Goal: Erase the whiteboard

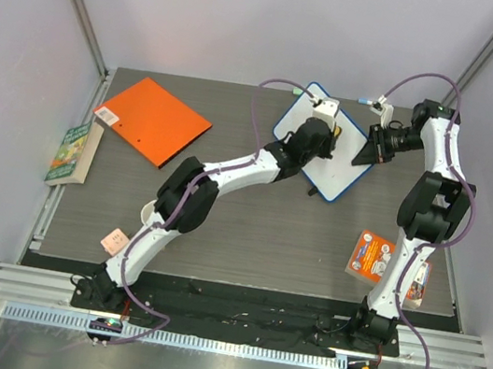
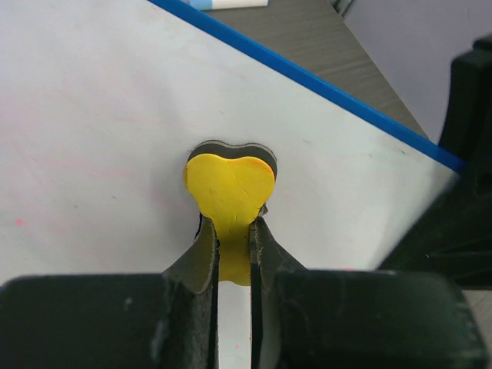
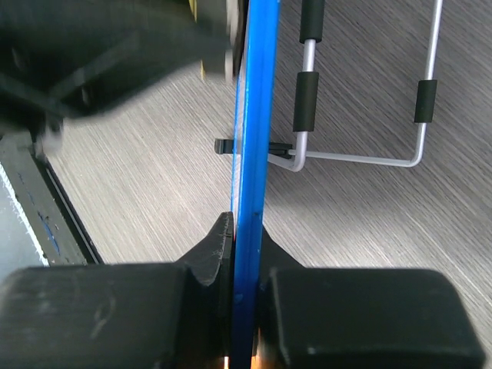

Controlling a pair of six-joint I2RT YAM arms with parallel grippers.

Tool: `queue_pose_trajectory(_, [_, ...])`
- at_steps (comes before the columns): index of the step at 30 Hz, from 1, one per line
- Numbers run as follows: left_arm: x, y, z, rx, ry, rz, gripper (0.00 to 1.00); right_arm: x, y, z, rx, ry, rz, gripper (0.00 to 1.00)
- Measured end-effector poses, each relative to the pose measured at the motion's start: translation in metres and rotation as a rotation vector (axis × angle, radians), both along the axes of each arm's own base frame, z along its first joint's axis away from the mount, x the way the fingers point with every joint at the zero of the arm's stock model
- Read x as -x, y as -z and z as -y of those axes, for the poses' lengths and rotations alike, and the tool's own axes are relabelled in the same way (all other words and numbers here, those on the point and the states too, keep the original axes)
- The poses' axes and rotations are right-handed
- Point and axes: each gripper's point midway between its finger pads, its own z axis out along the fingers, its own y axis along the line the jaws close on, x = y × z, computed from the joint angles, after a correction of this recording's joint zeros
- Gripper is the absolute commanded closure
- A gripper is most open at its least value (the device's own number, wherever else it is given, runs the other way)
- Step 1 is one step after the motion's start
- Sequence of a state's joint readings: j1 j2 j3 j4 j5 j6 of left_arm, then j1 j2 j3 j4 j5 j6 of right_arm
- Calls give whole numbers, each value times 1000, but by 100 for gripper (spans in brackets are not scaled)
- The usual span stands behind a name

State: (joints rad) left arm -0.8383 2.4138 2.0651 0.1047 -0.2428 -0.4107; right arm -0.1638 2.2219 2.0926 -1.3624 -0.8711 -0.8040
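Observation:
The whiteboard (image 1: 341, 174), white with a blue rim, lies tilted at the back right of the table. My left gripper (image 1: 323, 139) is over its face, shut on a yellow heart-shaped eraser (image 2: 231, 188) whose dark pad presses on the white surface (image 2: 92, 115). A faint red speck (image 2: 19, 222) shows at the left of the board. My right gripper (image 1: 370, 150) is shut on the board's right edge. In the right wrist view the blue rim (image 3: 254, 115) runs edge-on between the closed jaws of the right gripper (image 3: 247, 231).
An orange folder (image 1: 153, 120) lies at the back left, with a green book (image 1: 72, 153) beside the table's left edge. A colourful packet (image 1: 372, 256) sits near the right arm. A wire stand (image 3: 361, 157) is behind the board.

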Motion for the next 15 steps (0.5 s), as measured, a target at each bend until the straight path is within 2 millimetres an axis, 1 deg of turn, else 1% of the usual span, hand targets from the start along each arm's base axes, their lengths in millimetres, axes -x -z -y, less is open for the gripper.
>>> queue_pose_trajectory(1, [5, 2, 4, -4, 9, -2, 100, 0, 0, 1, -2, 2, -2, 99])
queue_pose_trajectory(5, [22, 6, 16, -21, 41, -5, 100, 0, 0, 1, -3, 2, -2, 90])
queue_pose_trajectory(8, [26, 7, 19, -30, 53, -3, 100, 0, 0, 1, -2, -1, 2, 82])
queue_pose_trajectory(15, [39, 14, 28, -41, 105, -19, 100, -6, 3, 4, 21, -35, 59, 74])
